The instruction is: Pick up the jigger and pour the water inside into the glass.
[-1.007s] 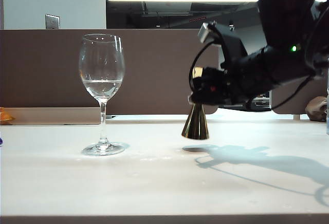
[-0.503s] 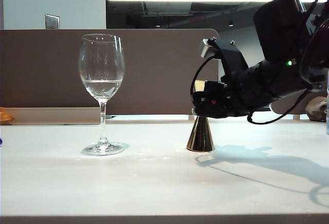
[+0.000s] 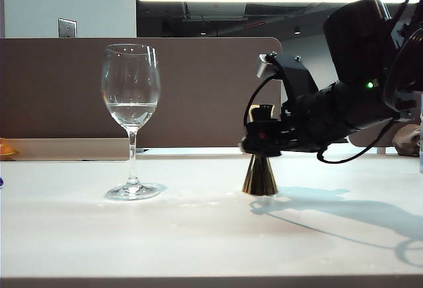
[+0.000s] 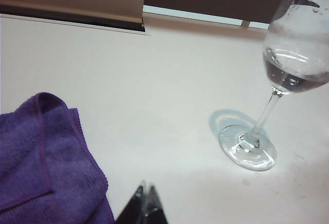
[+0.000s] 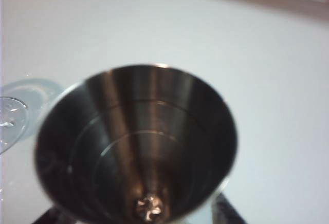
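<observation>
While the jigger (image 3: pixel 259 174) is being stood on the table (image 3: pixel 198 235) right of the glass (image 3: pixel 131 119), it is being loosely straddled by the right gripper (image 3: pixel 263 144), whose jaws could tip it; the left gripper (image 4: pixel 144 203) appears closed, empty.

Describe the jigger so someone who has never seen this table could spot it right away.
On the white table, look right of the tall wine glass, under the black right hand. The jigger stands upright there on its wide base. It is the only shiny gold metal cone, far shorter than the clear glass.
</observation>
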`<action>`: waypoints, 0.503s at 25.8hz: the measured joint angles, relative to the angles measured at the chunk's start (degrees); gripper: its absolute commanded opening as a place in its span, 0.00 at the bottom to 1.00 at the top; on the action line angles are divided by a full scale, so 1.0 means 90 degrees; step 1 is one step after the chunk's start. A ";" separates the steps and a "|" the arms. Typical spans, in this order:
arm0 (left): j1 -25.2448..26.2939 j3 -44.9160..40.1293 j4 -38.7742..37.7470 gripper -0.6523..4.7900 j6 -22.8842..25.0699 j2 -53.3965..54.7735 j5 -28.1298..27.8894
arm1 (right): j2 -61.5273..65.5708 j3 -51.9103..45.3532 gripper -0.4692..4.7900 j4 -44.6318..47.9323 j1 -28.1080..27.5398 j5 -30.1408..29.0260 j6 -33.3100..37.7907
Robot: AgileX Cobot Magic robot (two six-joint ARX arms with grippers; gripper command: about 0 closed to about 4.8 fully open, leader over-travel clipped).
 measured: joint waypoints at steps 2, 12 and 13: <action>0.0000 0.0000 0.0000 0.11 0.0000 0.0000 -0.0002 | 0.0000 0.0000 0.72 -0.0061 0.0029 0.0180 0.0005; 0.0000 0.0000 0.0000 0.11 0.0000 -0.0002 -0.0002 | -0.1892 -0.0447 0.73 -0.1914 0.0253 0.0986 0.0007; 0.0000 -0.0002 0.0000 0.11 0.0000 0.0000 0.0000 | -0.2159 -0.0593 0.68 -0.1953 0.0253 0.1103 0.0010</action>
